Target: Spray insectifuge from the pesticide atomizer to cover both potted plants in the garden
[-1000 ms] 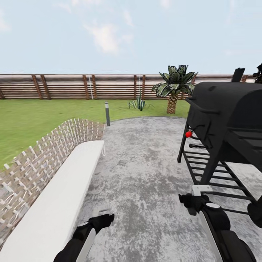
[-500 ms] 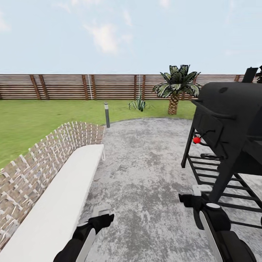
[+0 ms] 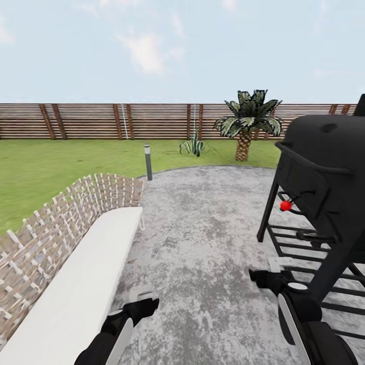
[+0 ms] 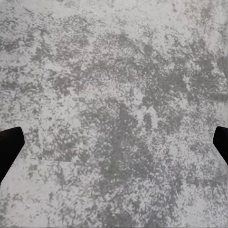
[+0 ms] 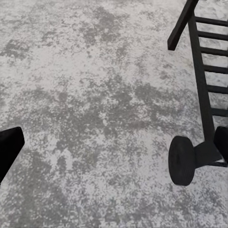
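Well, we're on the round stone patio [image 3: 203, 228] and neither the atomizer nor the two little potted plants can be picked out from where we stand, so which way the bottle lies from either gripper, how its long axis runs and which arm is closer — I can't tell. That's the relation the coming move hangs on, so my read is this is a travel-and-search stretch.

Left gripper [image 3: 143, 302] hangs low at the near left, just beside the long white bench cushion [image 3: 81, 284] with its woven backrest [image 3: 56, 218]; the left wrist view has dark finger tips at opposite edges and bare stone between them, so it's spread wide and carrying nothing. Right gripper [image 3: 271, 274] sits near right, close to the black barbecue grill [image 3: 324, 177], and the right wrist view tells the same story: fingers wide apart, nothing held, the grill's wheel [image 5: 183, 160] and slatted lower shelf [image 5: 206, 71] just beyond.

Far off: green lawn [image 3: 61, 157], a short grey post [image 3: 148, 162] at the patio's far edge, a spiky plant [image 3: 192, 146], a small palm [image 3: 247, 121] and the wooden slat fence [image 3: 101, 120].

As for containers, none shows.
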Controlling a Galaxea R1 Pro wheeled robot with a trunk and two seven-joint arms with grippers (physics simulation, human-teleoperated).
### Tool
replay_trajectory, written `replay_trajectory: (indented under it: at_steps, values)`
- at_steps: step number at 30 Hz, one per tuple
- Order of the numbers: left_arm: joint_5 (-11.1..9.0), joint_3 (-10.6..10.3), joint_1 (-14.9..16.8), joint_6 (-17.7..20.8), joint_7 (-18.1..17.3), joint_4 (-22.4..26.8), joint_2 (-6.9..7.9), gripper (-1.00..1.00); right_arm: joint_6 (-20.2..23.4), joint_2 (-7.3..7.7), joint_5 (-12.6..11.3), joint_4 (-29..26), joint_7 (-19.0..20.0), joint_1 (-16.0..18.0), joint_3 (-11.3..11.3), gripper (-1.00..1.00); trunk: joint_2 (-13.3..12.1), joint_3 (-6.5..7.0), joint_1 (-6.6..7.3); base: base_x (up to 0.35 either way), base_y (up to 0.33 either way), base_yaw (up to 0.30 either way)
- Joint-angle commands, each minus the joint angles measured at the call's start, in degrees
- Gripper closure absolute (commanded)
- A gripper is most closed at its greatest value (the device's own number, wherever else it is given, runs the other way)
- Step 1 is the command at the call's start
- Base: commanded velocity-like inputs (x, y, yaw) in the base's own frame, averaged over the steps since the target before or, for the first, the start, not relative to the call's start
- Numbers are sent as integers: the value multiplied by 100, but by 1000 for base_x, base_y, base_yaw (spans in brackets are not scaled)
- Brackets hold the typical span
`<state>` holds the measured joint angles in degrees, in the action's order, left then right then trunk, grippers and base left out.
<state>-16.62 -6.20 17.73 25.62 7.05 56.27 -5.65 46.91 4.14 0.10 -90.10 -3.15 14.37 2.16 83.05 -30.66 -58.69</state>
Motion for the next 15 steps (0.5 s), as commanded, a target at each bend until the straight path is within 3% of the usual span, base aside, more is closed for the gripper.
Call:
replay_trajectory:
  at_steps: [1, 15]
  values:
    - [-61, -12, 3, 22, 51, 9, 2, -100, 29, 2, -2, -6, -19, 4, -5, -100, 3, -6, -3, 338, 0, 0]
    - [-61, -13, 3, 22, 51, 7, 2, -100, 29, 3, -2, -7, -19, 4, -5, -100, 3, -6, -3, 338, 0, 0]
